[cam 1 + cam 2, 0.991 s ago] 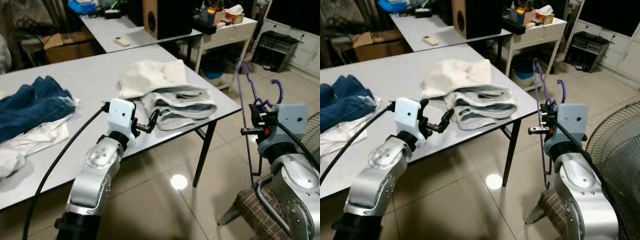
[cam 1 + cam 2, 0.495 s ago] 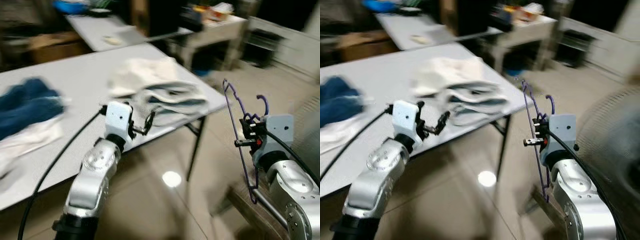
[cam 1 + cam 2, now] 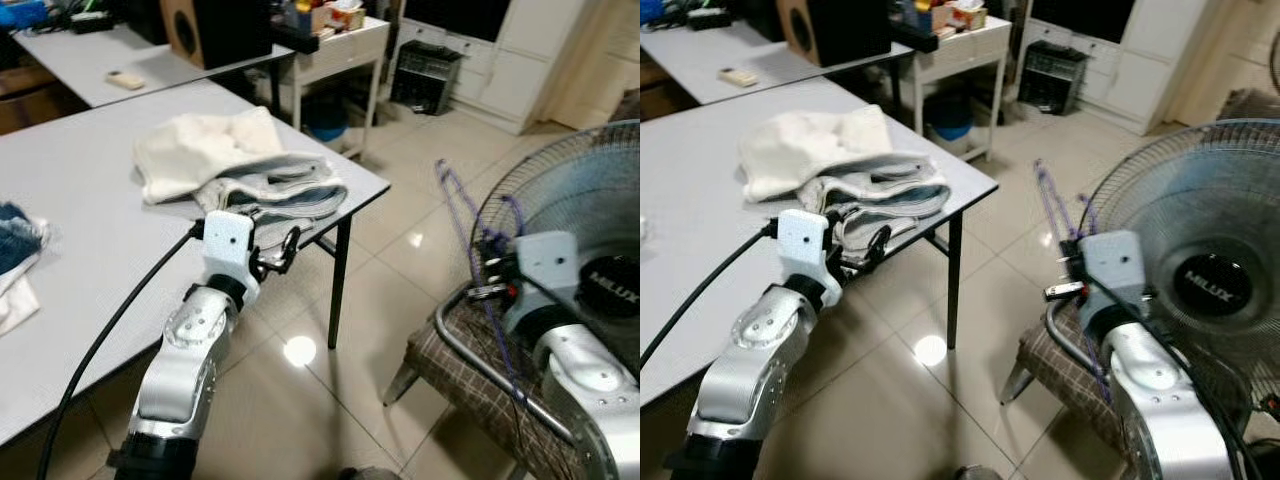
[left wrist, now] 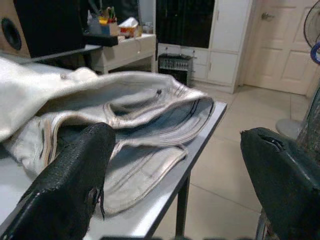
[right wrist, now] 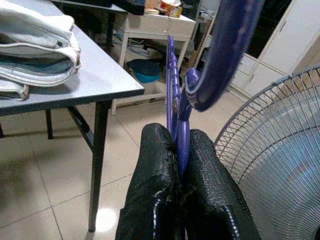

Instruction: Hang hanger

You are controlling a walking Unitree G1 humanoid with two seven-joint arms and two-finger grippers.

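The purple hanger (image 5: 176, 100) was held clamped in the right tool (image 5: 181, 197) beside the fan (image 3: 1200, 270), unhung, while the left tool (image 4: 175, 175) was spread apart.

folded clothes (image 3: 240, 170) on table (image 3: 90, 200), fan (image 3: 590, 230) — chair (image 3: 470, 380)
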